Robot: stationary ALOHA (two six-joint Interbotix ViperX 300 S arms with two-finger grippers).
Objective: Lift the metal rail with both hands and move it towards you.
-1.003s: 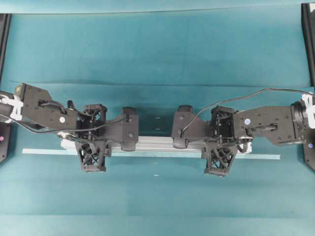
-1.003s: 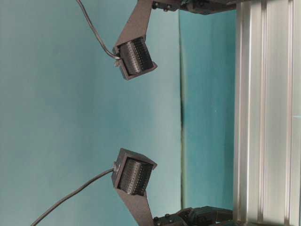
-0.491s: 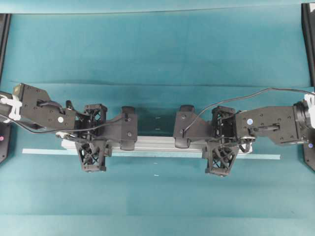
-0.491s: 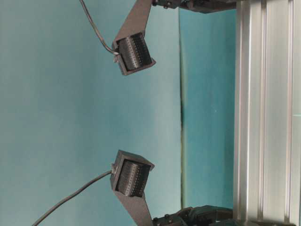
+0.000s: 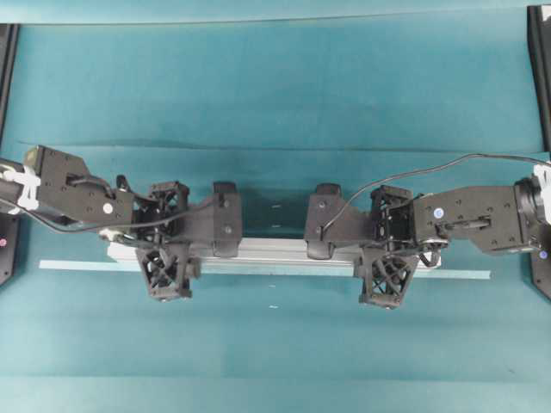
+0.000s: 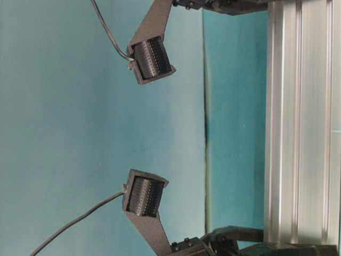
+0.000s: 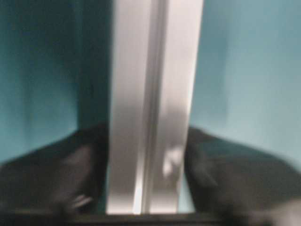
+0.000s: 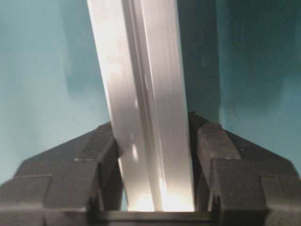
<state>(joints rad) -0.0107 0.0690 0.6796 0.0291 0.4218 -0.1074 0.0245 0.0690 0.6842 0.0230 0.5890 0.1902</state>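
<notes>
In our left wrist view, our left gripper [image 7: 148, 188] has its fingers [image 7: 56, 174] spread to either side of the metal rail [image 7: 153, 108], with slim strips of teal showing between pads and metal, though the picture is blurred. Our right gripper [image 8: 153, 188] has its fingers [image 8: 89, 160] on both sides of the same rail; one pad seems to touch, a dark gap shows at the other, and we cannot tell whether it grips. From overhead, the left gripper [image 5: 168, 249] and right gripper [image 5: 387, 254] straddle the rail [image 5: 275, 251] near its two ends. The rail lies lengthwise across the middle of the teal worktop [image 5: 275, 86], just beside a thin pale tape strip [image 5: 77, 265].
</notes>
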